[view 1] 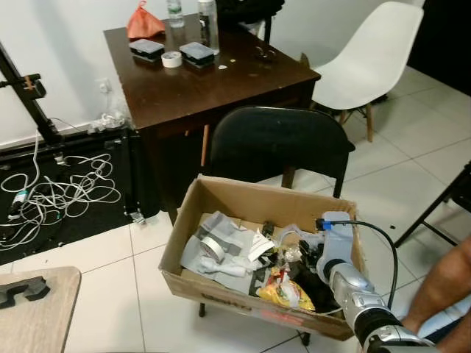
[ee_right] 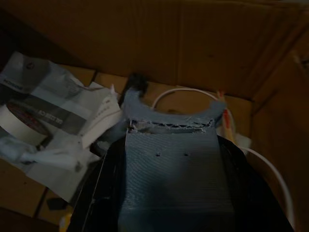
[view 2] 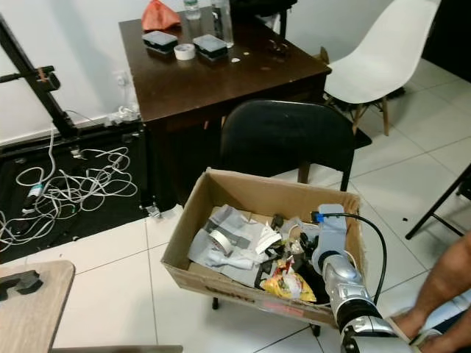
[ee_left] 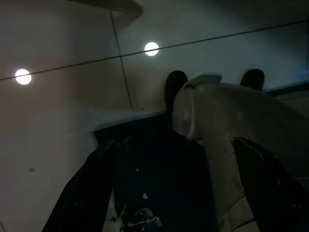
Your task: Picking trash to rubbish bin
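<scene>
A cardboard box serves as the bin and rests on a black chair. Inside lie grey paper, a tape roll, a yellow wrapper and other scraps. My right arm reaches in from the lower right, and the right gripper hangs inside the box's right end above the scraps. In the right wrist view its black fingers stand apart on either side of a blue-grey printed plate, the trash held between them. My left gripper hangs open over the tiled floor.
A dark wooden table with small items stands behind the chair, and a white chair is at the back right. Tangled cables cover the floor on the left. A person's limb is at the lower right. A light tabletop is at the lower left.
</scene>
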{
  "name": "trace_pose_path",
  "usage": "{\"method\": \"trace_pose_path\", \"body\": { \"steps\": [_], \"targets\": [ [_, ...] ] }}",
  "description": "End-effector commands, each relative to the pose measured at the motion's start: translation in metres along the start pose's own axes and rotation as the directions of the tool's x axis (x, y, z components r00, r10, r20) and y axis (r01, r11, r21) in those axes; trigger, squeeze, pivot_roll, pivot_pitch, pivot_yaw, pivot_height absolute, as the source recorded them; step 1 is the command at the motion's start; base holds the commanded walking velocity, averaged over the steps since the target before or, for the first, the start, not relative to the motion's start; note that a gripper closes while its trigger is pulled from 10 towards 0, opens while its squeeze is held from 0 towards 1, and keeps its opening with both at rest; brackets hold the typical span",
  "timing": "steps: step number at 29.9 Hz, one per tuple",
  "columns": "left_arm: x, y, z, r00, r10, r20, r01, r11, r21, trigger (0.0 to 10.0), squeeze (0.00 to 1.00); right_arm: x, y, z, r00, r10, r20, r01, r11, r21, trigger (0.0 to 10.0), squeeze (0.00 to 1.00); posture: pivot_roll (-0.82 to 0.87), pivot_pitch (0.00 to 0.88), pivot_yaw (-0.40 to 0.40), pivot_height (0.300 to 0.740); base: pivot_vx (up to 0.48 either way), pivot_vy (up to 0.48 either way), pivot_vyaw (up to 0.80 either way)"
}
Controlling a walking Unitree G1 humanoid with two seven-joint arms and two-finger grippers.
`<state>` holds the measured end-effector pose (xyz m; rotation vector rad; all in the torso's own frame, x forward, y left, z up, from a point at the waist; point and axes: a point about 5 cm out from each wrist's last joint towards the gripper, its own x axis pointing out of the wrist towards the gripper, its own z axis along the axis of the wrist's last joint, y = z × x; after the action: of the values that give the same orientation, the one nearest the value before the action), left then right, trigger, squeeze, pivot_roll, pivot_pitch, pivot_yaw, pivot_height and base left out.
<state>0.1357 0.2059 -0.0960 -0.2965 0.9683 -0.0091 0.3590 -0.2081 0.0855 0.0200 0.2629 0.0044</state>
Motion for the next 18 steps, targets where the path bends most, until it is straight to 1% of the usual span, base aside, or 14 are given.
{"method": "trace_pose_path", "body": {
  "steps": [1, 3, 4, 10, 12, 18],
  "targets": [
    [-0.005, 0.001, -0.02, 0.997, 0.001, -0.074, -0.002, 1.0, -0.016, 10.0, 0.0, -0.004, 0.002, -0.018, 0.998, -0.003, -0.058, 0.003, 1.0, -0.003, 10.0, 0.0, -0.08, 0.246, 0.071, 0.74, 0.0, 0.0, 0.0],
    [-0.005, 0.001, -0.021, 0.997, 0.001, -0.075, -0.002, 1.0, -0.015, 10.0, 0.0, -0.004, 0.002, -0.019, 0.998, -0.007, -0.062, 0.007, 1.0, -0.005, 10.0, 0.0, -0.08, 0.246, 0.071, 0.74, 0.0, 0.0, 0.0],
    [-0.005, 0.001, -0.021, 0.997, -0.001, -0.078, -0.001, 1.0, -0.014, 10.0, 0.0, -0.006, 0.001, -0.022, 0.997, -0.017, -0.072, 0.018, 1.0, 0.012, 10.0, 0.0, -0.07, 0.247, 0.073, 0.74, 0.0, 0.0, 0.0],
    [-0.005, 0.002, -0.022, 0.997, -0.002, -0.082, 0.001, 1.0, -0.009, 10.0, 0.0, -0.007, 0.0, -0.026, 0.996, -0.022, -0.082, 0.025, 0.999, 0.031, 10.0, 0.0, -0.07, 0.249, 0.077, 0.74, 0.0, 0.0, 0.0],
    [-0.006, 0.003, -0.022, 0.997, -0.002, -0.083, 0.001, 1.0, -0.005, 10.0, 0.0, -0.007, 0.0, -0.028, 0.996, -0.02, -0.086, 0.024, 0.998, 0.055, 10.0, 0.0, -0.07, 0.259, 0.084, 0.74, 0.0, 0.0, 0.0],
    [-0.009, 0.008, -0.024, 0.996, 0.001, -0.089, -0.001, 1.0, 0.007, 10.0, 0.0, -0.009, -0.001, -0.033, 0.995, -0.023, -0.098, 0.03, 0.997, 0.077, 10.0, 0.0, -0.05, 0.274, 0.097, 0.74, 0.0, 0.0, 0.0]
  ]
}}
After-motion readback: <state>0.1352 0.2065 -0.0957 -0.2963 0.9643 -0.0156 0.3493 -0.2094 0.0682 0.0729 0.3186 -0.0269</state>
